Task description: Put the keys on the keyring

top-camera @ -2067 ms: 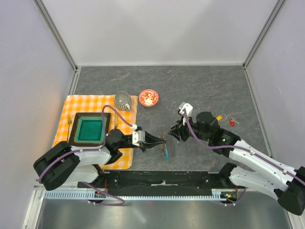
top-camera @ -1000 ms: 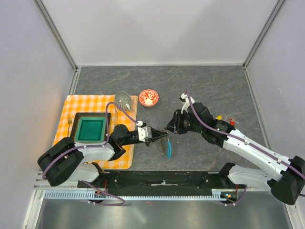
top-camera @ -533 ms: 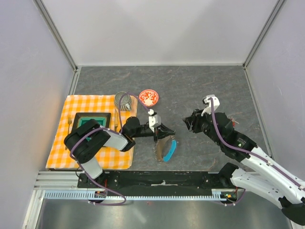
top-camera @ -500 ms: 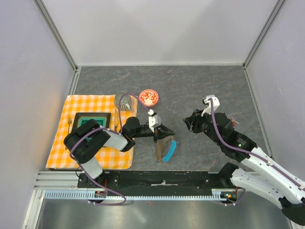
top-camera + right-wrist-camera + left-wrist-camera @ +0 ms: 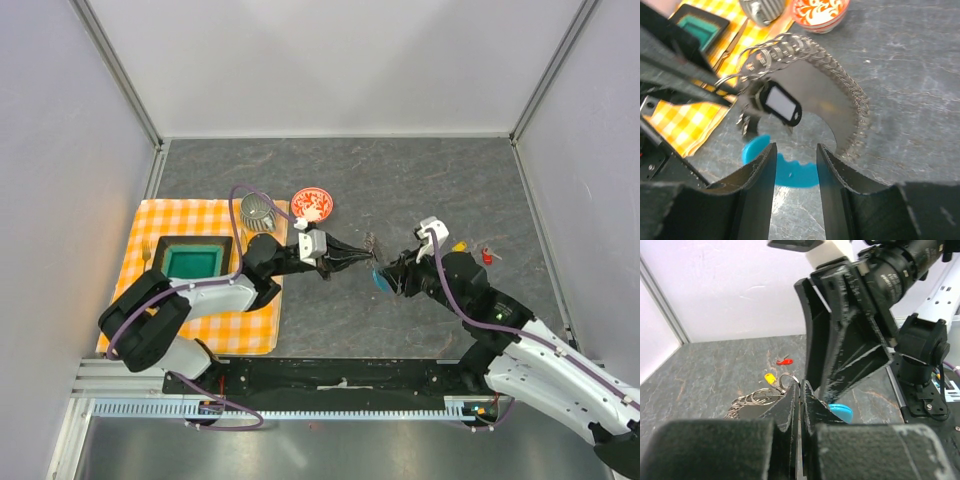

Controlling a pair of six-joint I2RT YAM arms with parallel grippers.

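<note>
Trouble looks likeliest at the pinch. The left gripper (image 5: 350, 258) has its jaws squeezed fully together on just a few thin rings at the left edge of the keyring (image 5: 852, 105), that big loop fringed with grey metal pieces, and it holds the loop tilted over the middle of the table. So slim a hold could let the loop swivel or slide free.

Right beside it sits the right gripper (image 5: 795, 150), jaws partly apart with nothing between them, hovering above the bright blue crescent-shaped tag (image 5: 785, 170). A nudge from those black fingers could knock the loop out of the clamp.

A small black-headed key (image 5: 782, 105) with a white label hangs among the rings; whether it is properly threaded on, I cannot tell. The tiny yellow-headed key (image 5: 459, 245) and red-headed key (image 5: 487, 256) lie loose at the right, apart from the loop. Flat on a hard top, they could skid away from a pinch.

Underneath is a dark grey stone-patterned table top (image 5: 430, 180). On its left lies an orange-and-white checked cloth (image 5: 190, 215) carrying a green square tray (image 5: 190, 262). A ribbed metal cup (image 5: 258, 210) stands at the cloth's far right corner, with a red patterned bowl (image 5: 312, 205) just to its right. Pale lilac walls (image 5: 340, 60) close in left, far and right, with metal posts at the corners.
</note>
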